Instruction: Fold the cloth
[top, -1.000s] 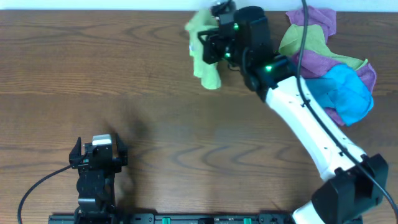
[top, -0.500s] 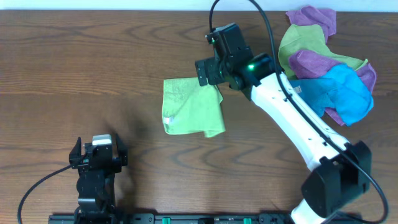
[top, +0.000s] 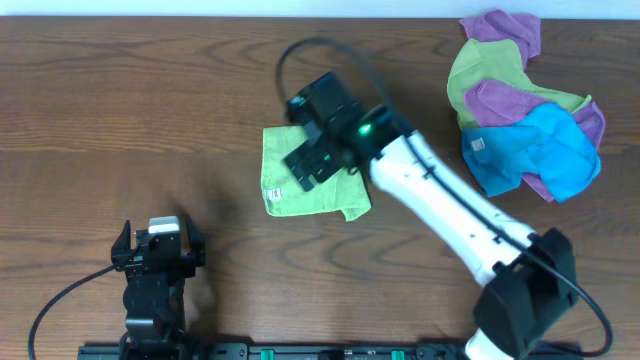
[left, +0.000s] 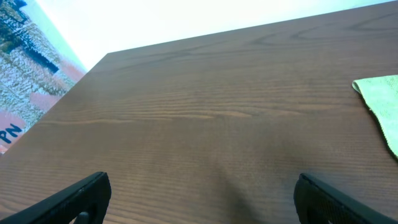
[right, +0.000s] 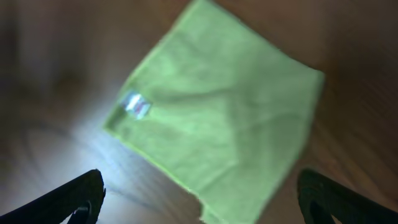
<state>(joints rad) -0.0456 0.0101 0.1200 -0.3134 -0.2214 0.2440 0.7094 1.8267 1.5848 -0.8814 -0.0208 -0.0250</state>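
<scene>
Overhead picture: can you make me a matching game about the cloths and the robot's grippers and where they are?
Things:
1. lime cloth
2. blue cloth
3. left gripper
4. right gripper

Places:
A. top right of the picture
B. open, right over the lime cloth
C. lying spread out near the middle
D. open, at the bottom left

Pairs: 1-C, 2-A, 3-D, 4-B

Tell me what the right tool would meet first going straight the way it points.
Probably the bright lime-green square microfibre cloth, lying flat straight ahead of the right tool; how far off is unclear.
</scene>
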